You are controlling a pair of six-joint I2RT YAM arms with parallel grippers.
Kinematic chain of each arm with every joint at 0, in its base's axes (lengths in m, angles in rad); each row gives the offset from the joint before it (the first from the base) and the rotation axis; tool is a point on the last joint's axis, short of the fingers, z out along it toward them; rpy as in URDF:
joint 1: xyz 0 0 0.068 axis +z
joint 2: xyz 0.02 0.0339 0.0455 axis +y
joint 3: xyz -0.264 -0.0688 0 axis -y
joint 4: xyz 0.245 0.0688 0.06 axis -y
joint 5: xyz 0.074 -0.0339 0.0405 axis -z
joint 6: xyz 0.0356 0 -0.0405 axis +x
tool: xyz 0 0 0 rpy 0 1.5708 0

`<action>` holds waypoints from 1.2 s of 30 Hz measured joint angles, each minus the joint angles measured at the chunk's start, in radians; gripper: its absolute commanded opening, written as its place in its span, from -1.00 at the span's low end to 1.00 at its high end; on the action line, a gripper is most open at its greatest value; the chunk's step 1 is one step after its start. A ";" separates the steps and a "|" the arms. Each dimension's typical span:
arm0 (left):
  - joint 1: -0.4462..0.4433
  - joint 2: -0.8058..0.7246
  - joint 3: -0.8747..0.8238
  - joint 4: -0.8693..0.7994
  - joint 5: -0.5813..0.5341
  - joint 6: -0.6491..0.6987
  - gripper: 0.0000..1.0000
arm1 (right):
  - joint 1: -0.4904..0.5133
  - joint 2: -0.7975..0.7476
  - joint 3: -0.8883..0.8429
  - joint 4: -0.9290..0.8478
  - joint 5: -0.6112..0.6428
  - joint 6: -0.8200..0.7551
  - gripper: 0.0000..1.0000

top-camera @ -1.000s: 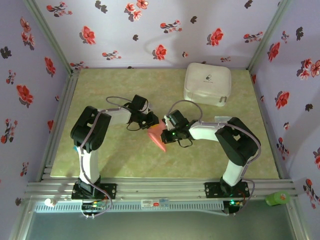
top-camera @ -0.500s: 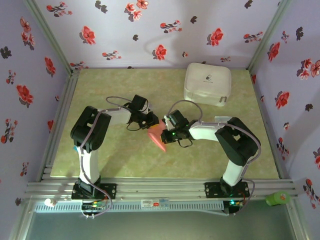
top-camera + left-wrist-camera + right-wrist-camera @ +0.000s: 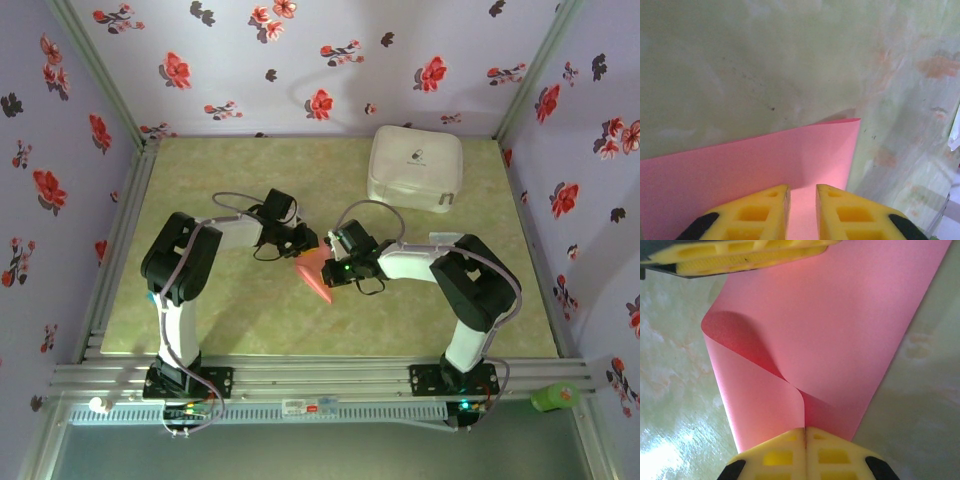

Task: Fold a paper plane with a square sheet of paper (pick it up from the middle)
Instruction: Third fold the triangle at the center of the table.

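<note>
Closest to me, a metal rail runs along the bench's near edge. It carries both arm bases and a small tag with a red patch, its print too tiny to read. A green object sits at the rail's right end. Further in, the two arms bend toward each other and meet over the middle of the bench, where the square sheet of paper lies between them as a salmon-red wedge. The right pincer has its yellow fingers pressed together, clamped on a curled-over edge of the sheet, and one flap rolls up beside the flat part. The left pincer sits at the opposite edge with its fingers a narrow slit apart, pink showing through the gap. I cannot tell whether it nips the paper. Beyond them, at the far right corner, rests a white rounded-square case with a small dark mark on its lid, too small to make out. Behind it stands lilac wallpaper with red flowers.
</note>
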 measured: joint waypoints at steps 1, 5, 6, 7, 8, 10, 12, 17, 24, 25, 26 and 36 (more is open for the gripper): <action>0.000 -0.003 0.000 -0.003 -0.003 -0.002 -0.50 | 0.000 0.000 0.000 0.001 0.000 0.000 -1.00; 0.000 -0.034 0.000 -0.013 -0.029 -0.008 -0.46 | 0.000 0.002 -0.001 0.008 0.000 0.001 -1.00; 0.000 -0.047 0.000 -0.015 -0.037 -0.011 -0.43 | 0.000 0.002 -0.001 0.011 0.000 0.001 -1.00; 0.000 -0.061 -0.001 -0.018 -0.045 -0.012 -0.42 | 0.000 0.002 -0.002 0.016 0.000 0.001 -1.00; 0.001 -0.077 -0.003 -0.019 -0.054 -0.017 -0.42 | 0.000 0.003 -0.003 0.019 0.000 0.001 -1.00; 0.003 -0.111 -0.012 -0.021 -0.068 -0.024 -0.43 | 0.000 0.004 -0.004 0.025 0.000 0.001 -1.00; 0.006 -0.151 -0.034 -0.021 -0.081 -0.032 -0.49 | 0.000 0.006 -0.004 0.029 0.000 0.001 -1.00; 0.008 -0.271 -0.130 -0.008 -0.095 -0.077 -0.85 | 0.000 0.006 -0.005 0.031 0.000 0.002 -1.00; 0.001 -0.424 -0.343 0.170 -0.070 -0.211 -1.00 | 0.000 0.008 -0.005 0.037 0.001 0.011 -1.00; -0.003 -0.430 -0.372 0.203 -0.067 -0.233 -1.00 | 0.000 0.008 -0.005 0.037 0.001 0.013 -1.00; -0.011 -0.432 -0.405 0.245 -0.064 -0.263 -1.00 | 0.000 0.008 -0.005 0.037 0.001 0.014 -1.00; -0.087 -0.369 -0.521 0.480 -0.061 -0.423 -1.00 | 0.000 0.010 -0.004 0.037 0.000 0.020 -1.00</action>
